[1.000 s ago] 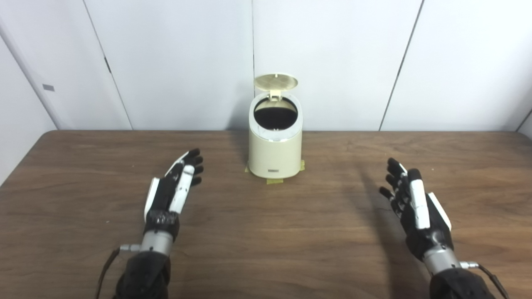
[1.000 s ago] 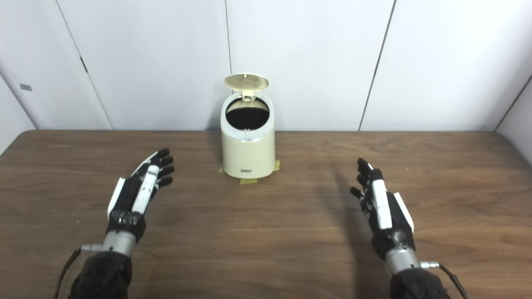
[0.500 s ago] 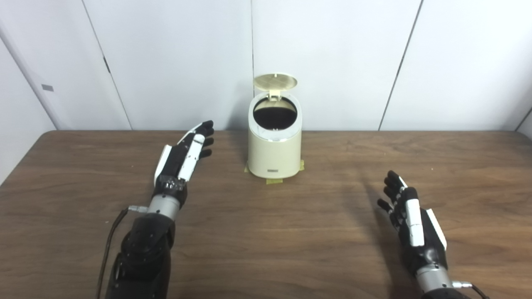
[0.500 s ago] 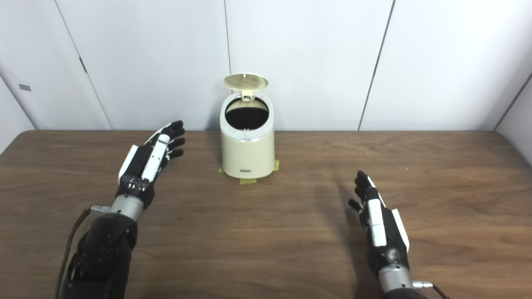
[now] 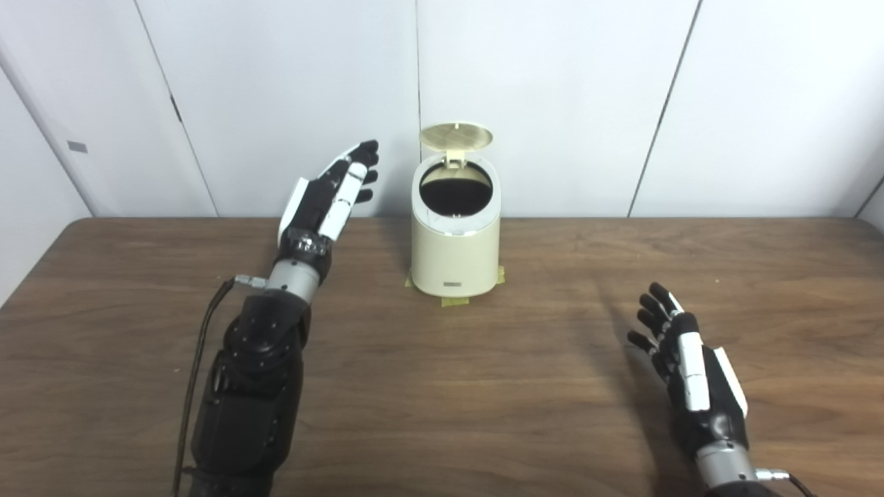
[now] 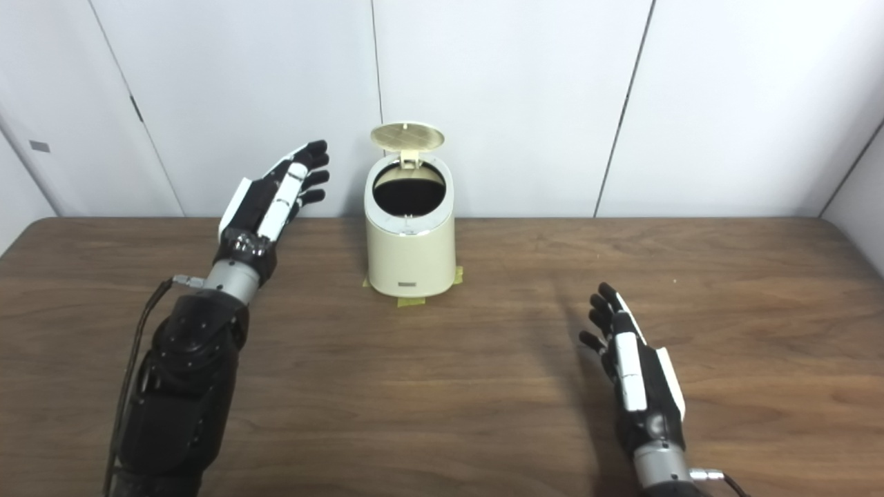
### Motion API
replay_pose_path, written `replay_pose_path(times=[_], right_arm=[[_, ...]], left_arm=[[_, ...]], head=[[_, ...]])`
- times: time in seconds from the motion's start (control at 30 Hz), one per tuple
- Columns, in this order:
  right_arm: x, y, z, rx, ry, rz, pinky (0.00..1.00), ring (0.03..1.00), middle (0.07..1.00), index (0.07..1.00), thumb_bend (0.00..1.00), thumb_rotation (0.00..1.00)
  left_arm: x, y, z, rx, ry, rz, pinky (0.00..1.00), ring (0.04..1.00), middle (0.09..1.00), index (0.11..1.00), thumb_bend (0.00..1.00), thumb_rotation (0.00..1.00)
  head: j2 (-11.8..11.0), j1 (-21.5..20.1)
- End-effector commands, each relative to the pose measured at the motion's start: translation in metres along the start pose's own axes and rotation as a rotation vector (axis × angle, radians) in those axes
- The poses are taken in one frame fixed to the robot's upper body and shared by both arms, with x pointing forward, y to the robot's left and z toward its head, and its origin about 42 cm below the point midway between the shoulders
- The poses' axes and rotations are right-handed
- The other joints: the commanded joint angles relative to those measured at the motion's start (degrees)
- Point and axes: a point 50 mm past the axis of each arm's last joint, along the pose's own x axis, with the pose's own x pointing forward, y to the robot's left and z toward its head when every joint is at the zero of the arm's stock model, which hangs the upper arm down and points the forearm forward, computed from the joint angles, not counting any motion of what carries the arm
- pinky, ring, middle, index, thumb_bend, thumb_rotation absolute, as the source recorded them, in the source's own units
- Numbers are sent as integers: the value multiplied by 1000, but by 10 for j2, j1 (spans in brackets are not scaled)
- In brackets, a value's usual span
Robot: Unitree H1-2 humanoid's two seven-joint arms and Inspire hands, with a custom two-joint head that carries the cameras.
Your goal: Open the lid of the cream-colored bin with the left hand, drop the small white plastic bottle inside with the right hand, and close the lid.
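Note:
The cream-colored bin (image 5: pixel 455 241) stands at the back middle of the table on yellow tape. Its round lid (image 5: pixel 456 136) is tipped up and back, and the dark mouth (image 5: pixel 456 195) shows open. My left hand (image 5: pixel 329 197) is raised to the left of the bin, about level with its top, fingers spread and holding nothing; it does not touch the bin. My right hand (image 5: pixel 690 369) hovers low over the table at the near right, open and empty. No small white bottle shows in either view.
The brown wooden table (image 5: pixel 442 386) runs the full width of the view. White wall panels (image 5: pixel 552 96) rise straight behind the bin. A thin cable (image 5: pixel 200 345) hangs along my left forearm.
My left hand has lifted and reached forward, from low over the table to beside the bin's top. My right hand has barely moved. The bin and its lid have stayed as they were.

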Motion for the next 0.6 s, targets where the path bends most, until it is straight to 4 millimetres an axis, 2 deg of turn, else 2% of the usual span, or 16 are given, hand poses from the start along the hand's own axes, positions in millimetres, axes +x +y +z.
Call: replay_pose_path(times=[0.0, 0.3, 0.57], right_arm=[[4, -1, 11, -7, -71, 8, 840, 923, 923, 925, 645, 1000], [-1, 1, 10, -37, -56, 21, 799, 918, 910, 909, 597, 1000], [-2, 4, 8, -42, -58, 35, 776, 904, 902, 910, 606, 1000]], left_arm=[[20, -2, 35, 23, -125, 1, 841, 873, 892, 899, 478, 869], [47, -13, 52, 29, -141, -17, 838, 872, 895, 909, 448, 867], [64, -20, 64, 66, -160, -40, 832, 855, 871, 881, 481, 819]], head=[[0, 0], [-10, 1], [-14, 0]])
